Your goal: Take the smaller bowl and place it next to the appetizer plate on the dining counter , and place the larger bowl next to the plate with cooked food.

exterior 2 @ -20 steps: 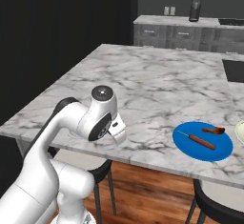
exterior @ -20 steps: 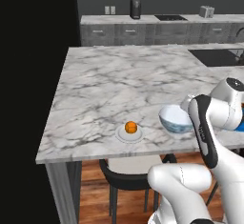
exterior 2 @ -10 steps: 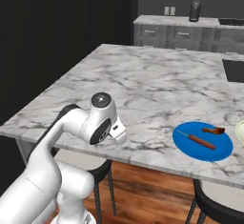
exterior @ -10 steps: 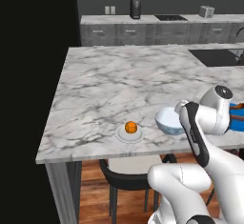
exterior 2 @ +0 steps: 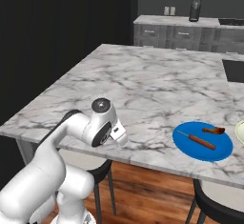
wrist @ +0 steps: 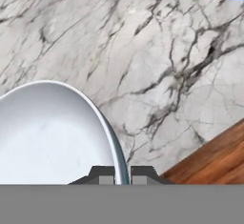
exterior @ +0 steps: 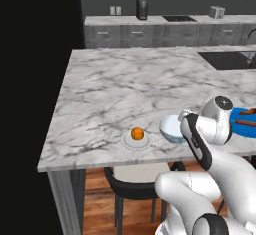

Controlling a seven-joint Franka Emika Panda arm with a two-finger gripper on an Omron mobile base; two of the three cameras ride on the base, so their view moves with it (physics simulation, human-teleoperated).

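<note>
The smaller bowl (exterior: 171, 128), white inside, hangs low over the dining counter (exterior: 125, 89) near its front edge, just right of the appetizer plate (exterior: 135, 140) with its orange ball. My gripper (wrist: 122, 174) is shut on the bowl's rim; in the hand view the bowl (wrist: 52, 132) takes up the lower left. I cannot tell whether the bowl touches the marble. The blue plate with cooked food (exterior 2: 202, 141) lies to the right, with brown strips on it. A pale edge of the larger bowl (exterior 2: 240, 131) shows at the frame's right border.
The counter's front edge runs close under the bowl, with wood floor (wrist: 214, 156) beyond it. Dark stools (exterior: 131, 183) stand under the overhang. A black sink (exterior: 231, 59) is inset at the far right. The back counter carries a dark canister (exterior: 142, 9).
My arm has carried the smaller bowl a little to the left and lower, closer to the appetizer plate. The plates have not moved.
</note>
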